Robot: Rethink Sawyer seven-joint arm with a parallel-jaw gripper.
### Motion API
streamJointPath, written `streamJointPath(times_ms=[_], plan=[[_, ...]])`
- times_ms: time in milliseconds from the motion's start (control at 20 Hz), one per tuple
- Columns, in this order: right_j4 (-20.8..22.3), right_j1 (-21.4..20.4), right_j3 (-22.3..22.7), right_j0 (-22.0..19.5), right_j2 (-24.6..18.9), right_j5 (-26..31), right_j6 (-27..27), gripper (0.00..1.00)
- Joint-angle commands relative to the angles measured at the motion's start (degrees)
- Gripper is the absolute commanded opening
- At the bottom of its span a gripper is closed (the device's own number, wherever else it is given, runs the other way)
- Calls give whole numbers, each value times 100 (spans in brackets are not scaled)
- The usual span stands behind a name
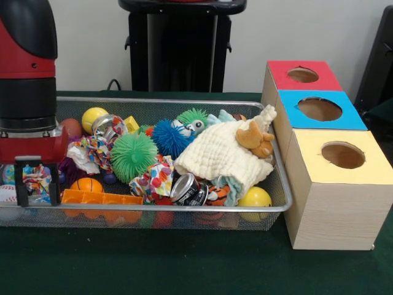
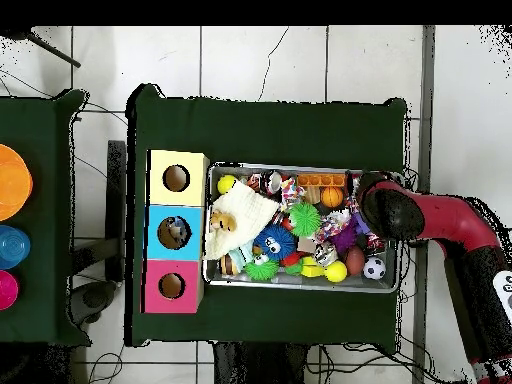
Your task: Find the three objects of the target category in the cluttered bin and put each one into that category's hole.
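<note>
A wire mesh bin (image 1: pixel 184 102) holds a pile of toys, balls, cans and cloths. My gripper (image 1: pixel 37 182) hangs over the bin's left end in the front view, its two black fingers (image 1: pixel 21 181) apart and open. A patterned cloth (image 1: pixel 38 177) shows between them; contact is unclear. In the pile are a green spiky ball (image 1: pixel 133 157), a blue spiky ball (image 1: pixel 168 139), a crushed can (image 1: pixel 187 189), a cream cloth (image 1: pixel 215 153) and a brown plush toy (image 1: pixel 256 138). Beside the bin stand the red box (image 1: pixel 304 77), blue box (image 1: pixel 320 110) and yellow box (image 1: pixel 341 157), each with a round hole.
From above, my arm (image 2: pixel 440 225) covers the bin's right end (image 2: pixel 300 288), hiding the gripper. Boxes line the bin's left side: yellow (image 2: pixel 177 178), blue (image 2: pixel 174 232), red (image 2: pixel 171 286). A yellow ball, an orange ball (image 1: pixel 86 184) and an orange block (image 1: pixel 101 198) lie near the front rim.
</note>
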State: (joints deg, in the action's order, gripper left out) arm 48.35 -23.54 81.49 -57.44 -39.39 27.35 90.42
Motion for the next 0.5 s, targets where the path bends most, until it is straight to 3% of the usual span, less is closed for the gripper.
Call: streamJointPath(times_ms=[50,250,500], plan=[[758,872,-471,25,237,-38,-1422,100],[1003,913,-308,-175,-131,54,-2681,100],[1018,990,-152,-355,-399,130,-3368,100]])
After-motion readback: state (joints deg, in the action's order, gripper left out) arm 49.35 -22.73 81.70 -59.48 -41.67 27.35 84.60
